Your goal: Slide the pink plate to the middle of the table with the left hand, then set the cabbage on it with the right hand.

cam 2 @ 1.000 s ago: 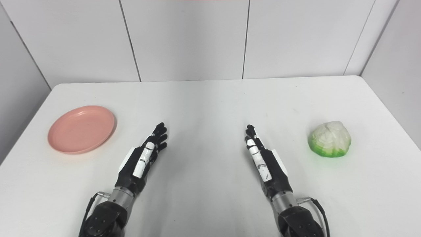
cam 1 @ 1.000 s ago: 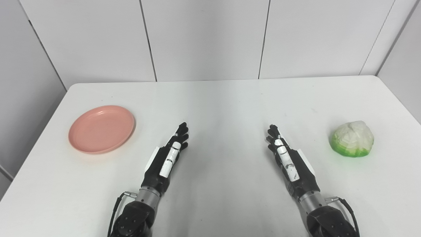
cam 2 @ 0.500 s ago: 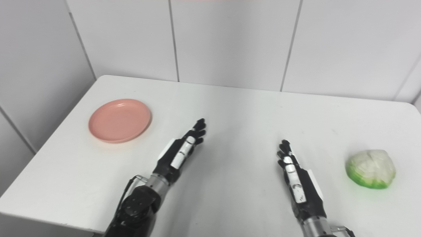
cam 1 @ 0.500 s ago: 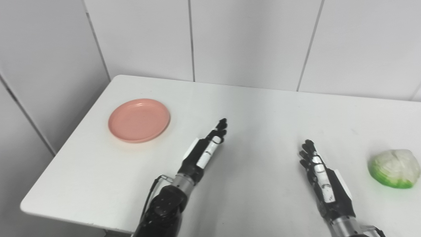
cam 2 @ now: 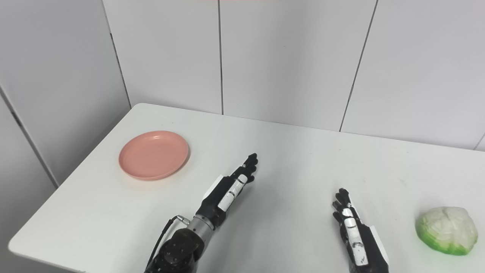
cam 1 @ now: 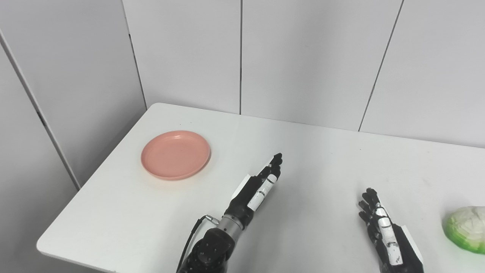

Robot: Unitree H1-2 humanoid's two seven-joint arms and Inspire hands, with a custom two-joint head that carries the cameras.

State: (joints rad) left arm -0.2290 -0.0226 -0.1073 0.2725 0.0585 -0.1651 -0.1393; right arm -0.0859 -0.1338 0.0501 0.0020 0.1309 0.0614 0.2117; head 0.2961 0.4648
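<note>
White table [cam 2: 288, 159] with rounded corners, grey panelled wall [cam 2: 288, 57] behind its far edge. Pink plate [cam 2: 154, 154] lies flat near the table's left edge, closer to the far-left corner than to the near one; nothing on it. Cabbage [cam 2: 446, 229], white on top and green at the base, sits near the right edge toward the near side, well apart from the plate. Left hand [cam 2: 229, 189] is over the table's middle part, toward the near edge, right of the plate and not touching it; fingers [cam 2: 250, 165] stretched out straight and close together, pointing toward the far-right, holding nothing. Right hand [cam 2: 356, 233] is low by the near edge, between the left hand and the cabbage, apart from both; its fingers [cam 2: 343, 199] also extended, pointing toward the far edge, holding nothing. Both hands are seen edge-on, thumb side up. Whether either hand rests on the table surface or hangs just above it: cannot tell from these views. Cable loop visible at the left wrist [cam 2: 189, 223].
</note>
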